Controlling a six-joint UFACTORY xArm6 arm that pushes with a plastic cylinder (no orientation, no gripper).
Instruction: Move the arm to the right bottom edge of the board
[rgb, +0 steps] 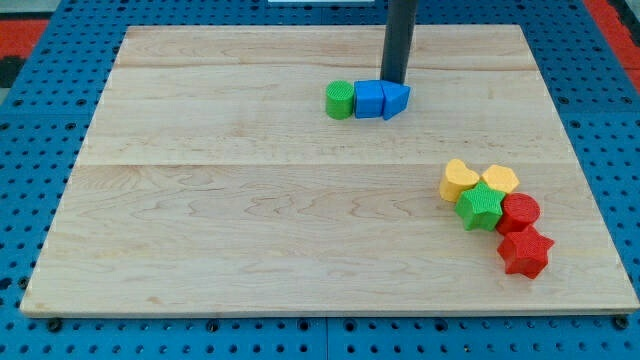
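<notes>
My tip (394, 81) comes down from the view's top and stands just behind the blue blocks, touching or nearly touching them. A green cylinder (340, 100), a blue cube (368, 100) and a blue wedge-like block (395, 100) sit in a row at the upper middle of the wooden board (250, 220). At the view's right, a cluster lies together: a yellow heart (459, 180), a yellow hexagon (499, 180), a green star (480, 207), a red cylinder (520, 212) and a red star (525, 252). My tip is far up and left of that cluster.
The board lies on a blue pegboard surface (40, 120) that shows all around it. The board's bottom right corner (625, 305) lies just past the red star.
</notes>
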